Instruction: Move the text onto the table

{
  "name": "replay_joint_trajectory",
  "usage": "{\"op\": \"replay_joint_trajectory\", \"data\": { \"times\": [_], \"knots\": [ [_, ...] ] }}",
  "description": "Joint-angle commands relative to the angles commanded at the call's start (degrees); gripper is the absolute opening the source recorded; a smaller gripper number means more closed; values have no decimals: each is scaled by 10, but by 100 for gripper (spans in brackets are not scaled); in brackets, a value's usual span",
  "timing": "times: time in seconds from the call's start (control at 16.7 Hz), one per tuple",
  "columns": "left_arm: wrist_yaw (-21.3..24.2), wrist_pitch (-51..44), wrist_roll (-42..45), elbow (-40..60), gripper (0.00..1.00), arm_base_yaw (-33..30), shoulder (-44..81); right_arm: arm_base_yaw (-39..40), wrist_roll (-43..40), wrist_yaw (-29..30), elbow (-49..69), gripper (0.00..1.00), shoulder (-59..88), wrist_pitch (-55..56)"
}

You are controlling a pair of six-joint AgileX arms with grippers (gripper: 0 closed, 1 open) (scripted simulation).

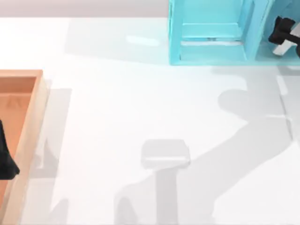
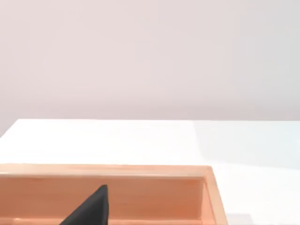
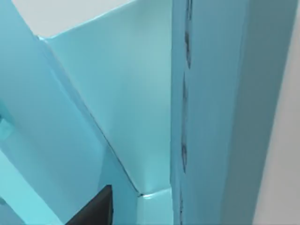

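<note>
Reaching my right end effector [image 1: 284, 33] into cyan shelf unit [image 1: 211, 33]; grip state unclear. Book unseen, bench [image 1: 140, 108] bare: transfer undone. Left arm parked over wooden tray [image 1: 26, 122].

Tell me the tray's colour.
Orange-brown wood; the tray shows best in the left wrist view.
</note>
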Motion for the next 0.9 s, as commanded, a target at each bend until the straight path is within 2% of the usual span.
{"op": "replay_joint_trajectory", "data": {
  "times": [0.78, 0.9],
  "knots": [
    [0, 0, 0, 0, 100, 0, 0, 0, 0, 0, 0, 2, 0, 0],
    [0, 0, 0, 0, 100, 0, 0, 0, 0, 0, 0, 0, 0, 0]
  ]
}}
